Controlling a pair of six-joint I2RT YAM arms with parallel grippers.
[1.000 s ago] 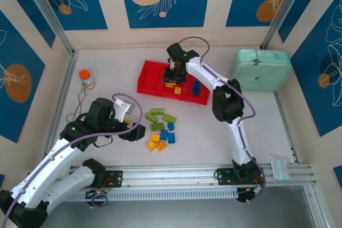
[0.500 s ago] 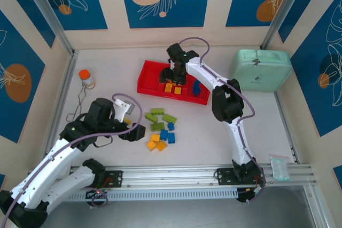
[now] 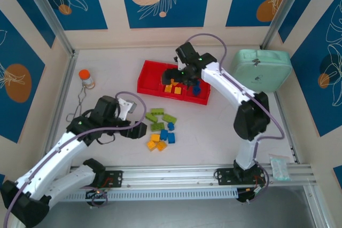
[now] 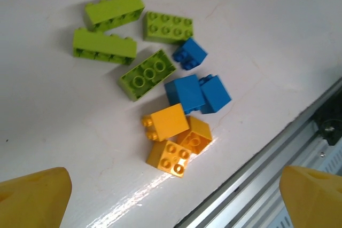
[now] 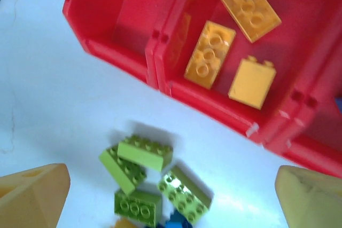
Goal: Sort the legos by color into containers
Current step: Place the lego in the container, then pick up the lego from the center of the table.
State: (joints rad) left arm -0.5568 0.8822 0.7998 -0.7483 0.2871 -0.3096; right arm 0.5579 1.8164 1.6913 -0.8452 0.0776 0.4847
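while its jaws stand wide apart with nothing between them, the right gripper hangs over the middle compartment of the red tray, where three orange-yellow bricks lie. a blue brick sits in the compartment at the tray's right end. the left gripper, likewise spread wide and empty, hovers beside the loose legos, green, blue and orange-yellow, scattered on the table on the tray's near side. a mint-green case stands beyond the tray's right end, an orange-capped bottle off its left end. since a second ago the right arm's elbow has swung toward the case and its gripper has shifted slightly toward the tray's right end. two long bricks in the tray lie studs down, one along the tray's length, one across it; the third lies on its side. the green bricks lie roughly along the tray's length.
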